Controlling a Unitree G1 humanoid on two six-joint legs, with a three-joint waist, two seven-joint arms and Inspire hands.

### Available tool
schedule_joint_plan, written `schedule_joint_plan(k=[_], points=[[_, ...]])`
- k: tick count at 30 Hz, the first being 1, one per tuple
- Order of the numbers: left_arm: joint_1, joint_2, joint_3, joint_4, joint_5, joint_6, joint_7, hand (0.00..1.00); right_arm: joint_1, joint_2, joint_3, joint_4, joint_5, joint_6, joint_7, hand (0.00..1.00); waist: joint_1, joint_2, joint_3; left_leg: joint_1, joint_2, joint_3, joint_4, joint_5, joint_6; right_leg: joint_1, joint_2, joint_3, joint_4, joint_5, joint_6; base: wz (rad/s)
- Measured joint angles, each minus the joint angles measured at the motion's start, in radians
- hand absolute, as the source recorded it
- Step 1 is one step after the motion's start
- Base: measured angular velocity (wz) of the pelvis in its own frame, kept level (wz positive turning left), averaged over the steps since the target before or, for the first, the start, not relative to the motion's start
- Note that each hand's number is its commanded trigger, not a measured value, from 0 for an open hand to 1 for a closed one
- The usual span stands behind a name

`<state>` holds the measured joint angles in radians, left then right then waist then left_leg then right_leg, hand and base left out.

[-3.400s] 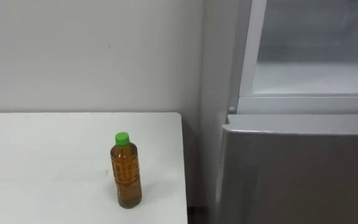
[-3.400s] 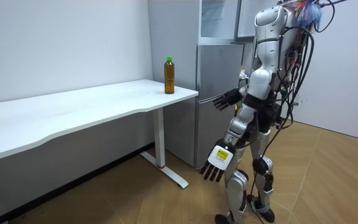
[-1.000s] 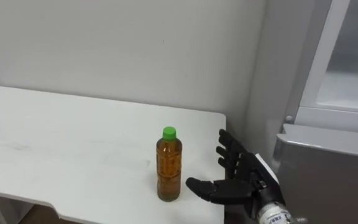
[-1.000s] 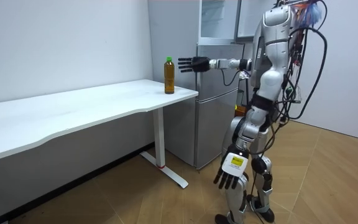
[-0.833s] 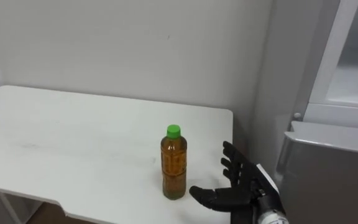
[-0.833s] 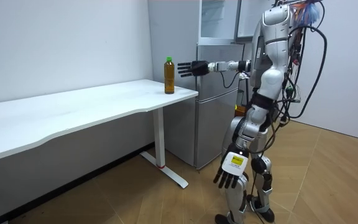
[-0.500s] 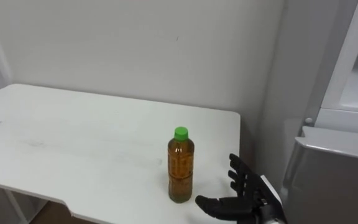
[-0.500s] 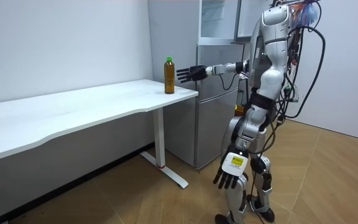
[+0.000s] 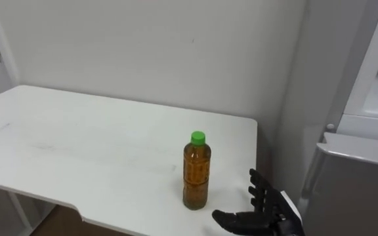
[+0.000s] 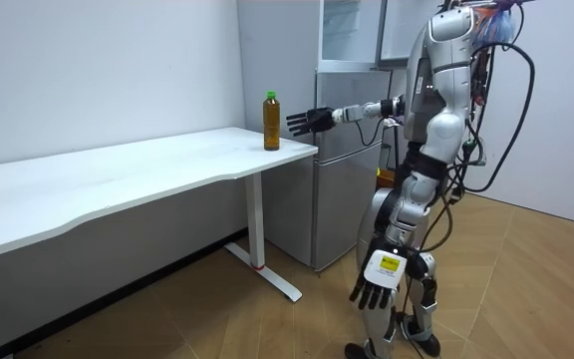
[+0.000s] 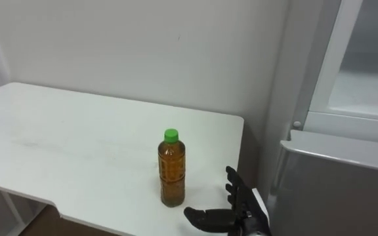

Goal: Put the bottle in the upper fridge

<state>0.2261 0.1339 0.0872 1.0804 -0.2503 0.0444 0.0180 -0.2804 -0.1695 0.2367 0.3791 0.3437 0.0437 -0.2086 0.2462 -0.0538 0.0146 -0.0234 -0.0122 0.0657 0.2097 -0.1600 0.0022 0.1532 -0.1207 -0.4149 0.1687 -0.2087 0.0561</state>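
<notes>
- Here, in the left eye view, we see the bottle [image 9: 197,171] standing upright on the white table [image 9: 77,151], near its right edge, with its green cap on.
- At the bottle's 4 o'clock the right hand [image 9: 260,213] hovers with fingers spread and thumb pointing at the bottle, not touching it.
- The fridge [image 9: 356,190] stands at the table's 3 o'clock.
- In the room view we find the robot standing before the fridge, right arm stretched toward the bottle. The left hand [image 10: 379,281] hangs by the thigh, fingers loose and straight.
- In the right eye view we see a clear gap between thumb and bottle.
</notes>
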Motion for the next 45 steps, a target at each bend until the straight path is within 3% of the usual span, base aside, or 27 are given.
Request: schedule_joint_plan(k=[8,16,21,24,31,45], points=[[0.026,0.001,0.001,0.001,0.007,0.004,0.0,0.0,0.0,0.002,0.0,0.0,-0.04,0.0,-0.009,0.0,0.01,-0.003,-0.0016,-0.019,-0.003,-0.029,0.022,0.0,0.0,0.005,0.001,-0.039,0.0,0.0,0.0,0.12],[0.07,0.006,0.001,0.001,0.012,0.041,-0.021,0.0,-0.03,0.002,0.006,0.032,-0.03,0.0,-0.025,0.0,0.013,-0.002,0.0005,-0.035,-0.009,-0.062,0.036,0.002,0.0,0.006,0.001,-0.076,0.0,0.0,0.0,0.11],[0.07,0.014,0.001,0.001,0.028,0.041,-0.026,0.0,-0.059,-0.007,0.006,0.044,0.031,0.0,-0.074,0.0,0.037,-0.005,0.0021,-0.048,-0.011,-0.07,0.044,0.003,0.001,0.006,0.001,-0.078,0.0,-0.001,0.001,0.04],[0.07,0.015,0.001,0.001,0.029,0.042,-0.021,0.0,-0.102,-0.019,0.028,0.077,0.054,0.0,-0.089,0.0,0.048,-0.013,0.0071,-0.053,-0.013,-0.075,0.045,0.006,0.002,0.003,0.0,-0.079,0.0,-0.001,0.001,0.04],[0.072,0.032,-0.014,-0.001,0.028,0.067,0.002,0.0,-0.214,-0.028,0.054,0.147,0.082,0.0,-0.118,0.0,0.06,-0.027,0.0023,-0.074,-0.017,-0.09,0.056,0.007,0.002,-0.014,0.001,-0.085,0.0,0.0,0.002,0.05],[0.072,0.046,-0.031,-0.001,0.029,0.081,0.018,0.0,-0.244,-0.029,0.067,0.207,0.087,0.0,-0.119,0.0,0.065,-0.024,0.0027,-0.116,-0.019,-0.1,0.065,0.012,0.003,-0.038,0.002,-0.109,0.0,0.0,0.002,0.03]])
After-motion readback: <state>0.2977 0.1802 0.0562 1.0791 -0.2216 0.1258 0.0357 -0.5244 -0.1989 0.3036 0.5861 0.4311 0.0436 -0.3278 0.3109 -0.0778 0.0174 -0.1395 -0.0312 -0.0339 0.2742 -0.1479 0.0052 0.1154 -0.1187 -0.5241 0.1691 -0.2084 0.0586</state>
